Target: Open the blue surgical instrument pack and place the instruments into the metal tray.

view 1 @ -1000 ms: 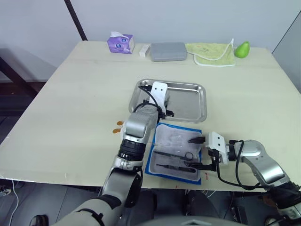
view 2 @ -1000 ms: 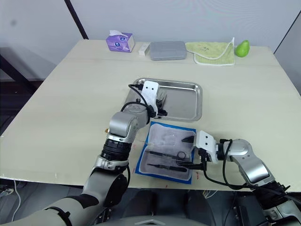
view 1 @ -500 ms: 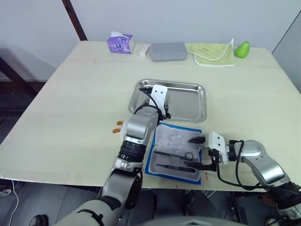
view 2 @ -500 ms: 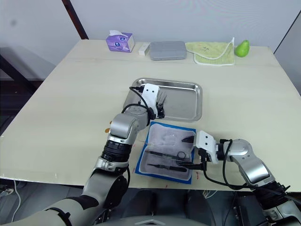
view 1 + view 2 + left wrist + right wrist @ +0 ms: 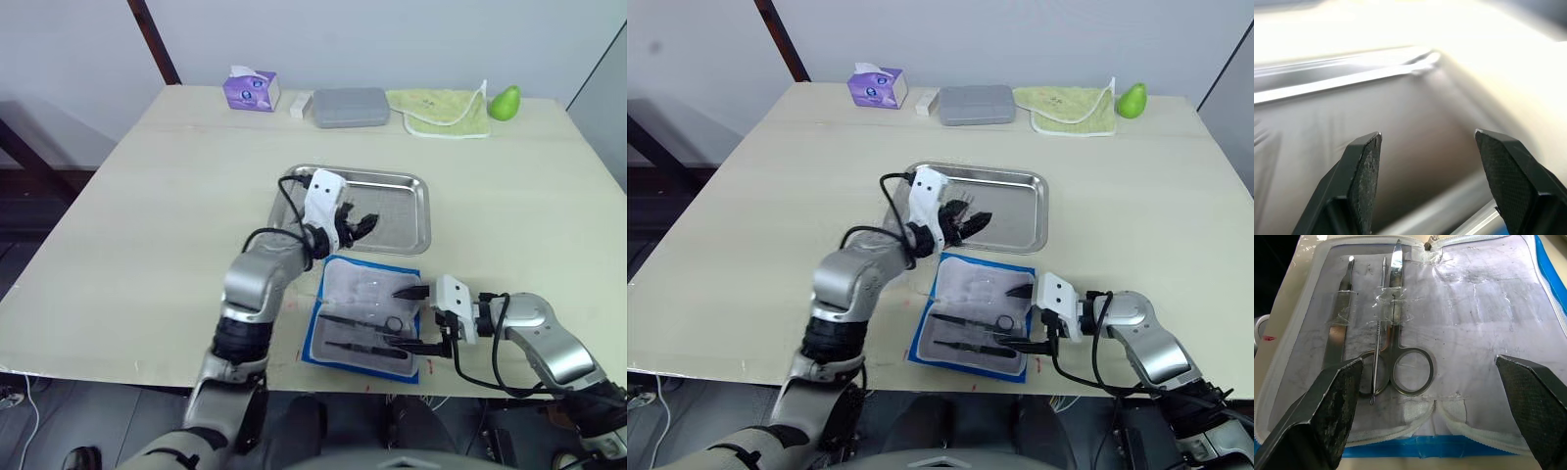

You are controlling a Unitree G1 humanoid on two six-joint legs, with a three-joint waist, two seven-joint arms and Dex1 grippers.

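The blue surgical instrument pack lies open near the table's front edge, its whitish inner sheet up. The instruments still on it include scissors, a slim probe and a scalpel handle. The metal tray sits just behind the pack. My left gripper hovers open over the tray's left half; the left wrist view shows nothing between its fingers, just the tray floor. My right gripper stands open low over the pack's right side, its fingers straddling the scissors' rings without touching them.
Along the table's far edge stand a purple tissue box, a small white block, a matte grey case, a yellow-green cloth and a green pear. Small orange bits lie left of the pack.
My left gripper has opened over the tray, and its elbow has swung out to the left, turning the fingers to point right. The right arm and the pack have stayed put.
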